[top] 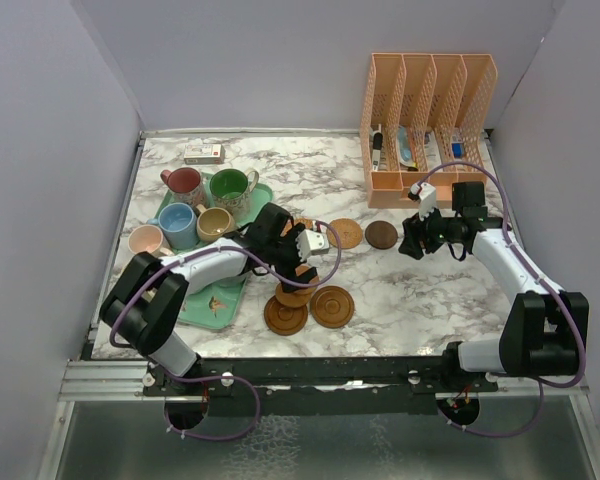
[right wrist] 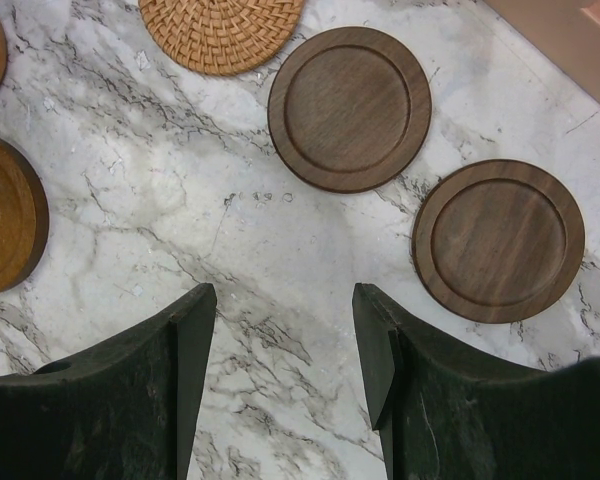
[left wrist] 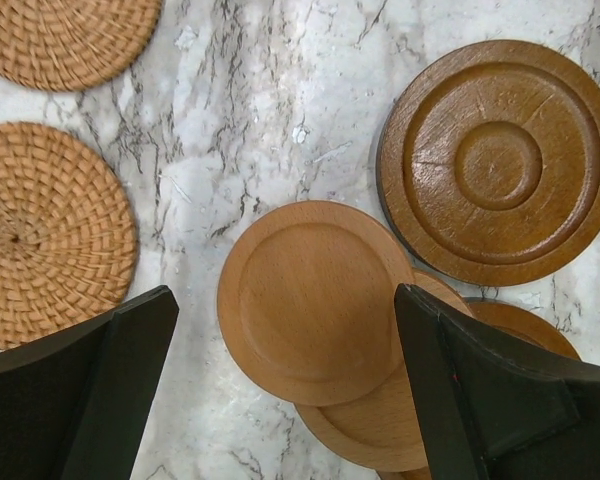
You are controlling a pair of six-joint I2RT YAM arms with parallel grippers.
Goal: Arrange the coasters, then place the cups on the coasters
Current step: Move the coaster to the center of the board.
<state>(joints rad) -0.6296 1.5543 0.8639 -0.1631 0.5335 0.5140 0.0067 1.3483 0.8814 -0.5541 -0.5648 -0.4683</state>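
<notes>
The left gripper (left wrist: 285, 300) is wide open over a little pile of smooth wooden coasters (left wrist: 315, 300) and holds nothing. A ringed brown coaster (left wrist: 498, 165) lies just beside the pile. The right gripper (right wrist: 285, 300) is open too, over bare marble tabletop (right wrist: 180, 200), near two dark coasters (right wrist: 350, 108). The cups (top: 228, 185) sit far left (on or beside the green tray (top: 215, 310)).

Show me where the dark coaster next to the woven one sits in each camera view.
Top external: dark coaster, mid-table, just in front of the pink organiser, at its left end.
Left wrist: not in it.
Right wrist: dark coaster, upper centre; a second dark coaster lies lower right.
Shared landmark: the woven coaster right beside it in both.
</notes>
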